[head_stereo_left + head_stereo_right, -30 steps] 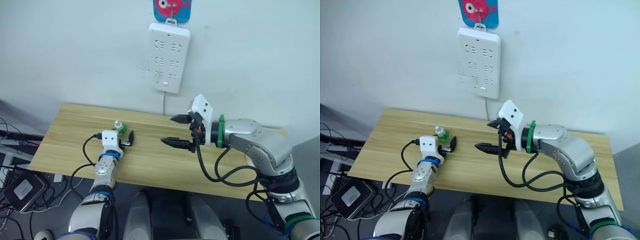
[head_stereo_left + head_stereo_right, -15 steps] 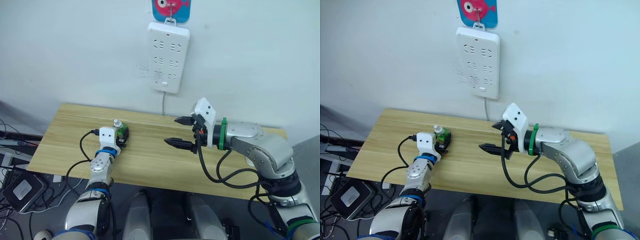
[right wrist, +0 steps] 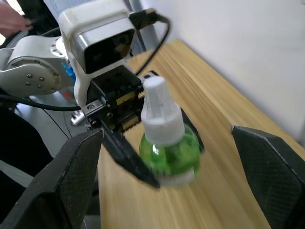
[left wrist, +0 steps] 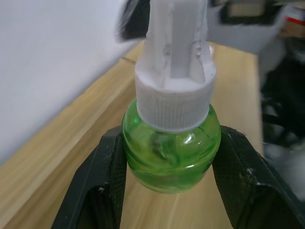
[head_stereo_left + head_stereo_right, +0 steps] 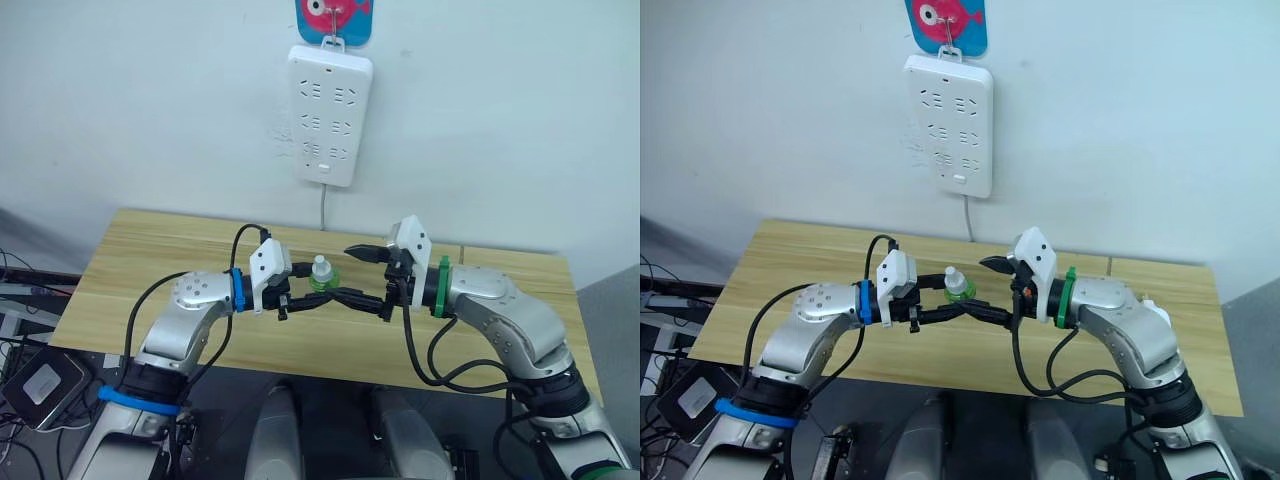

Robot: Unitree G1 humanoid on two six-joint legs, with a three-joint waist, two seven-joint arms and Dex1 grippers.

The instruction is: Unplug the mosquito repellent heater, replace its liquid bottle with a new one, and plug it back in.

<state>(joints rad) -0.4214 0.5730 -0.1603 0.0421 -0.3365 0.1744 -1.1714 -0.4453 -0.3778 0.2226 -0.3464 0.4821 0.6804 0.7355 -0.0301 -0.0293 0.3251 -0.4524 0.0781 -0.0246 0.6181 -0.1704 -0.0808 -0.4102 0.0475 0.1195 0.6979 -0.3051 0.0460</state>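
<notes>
Left hand [image 5: 322,295] clamps the green liquid bottle [image 5: 321,276] mid-air above the worktop [image 5: 150,250]; right hand [image 5: 362,275], spread wide, flanks it. Close squarely on the white cap before releasing.

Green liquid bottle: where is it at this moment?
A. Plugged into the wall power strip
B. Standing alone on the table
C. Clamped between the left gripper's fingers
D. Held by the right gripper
C: the left gripper has a black finger pressed against each side of the green liquid bottle.
</notes>
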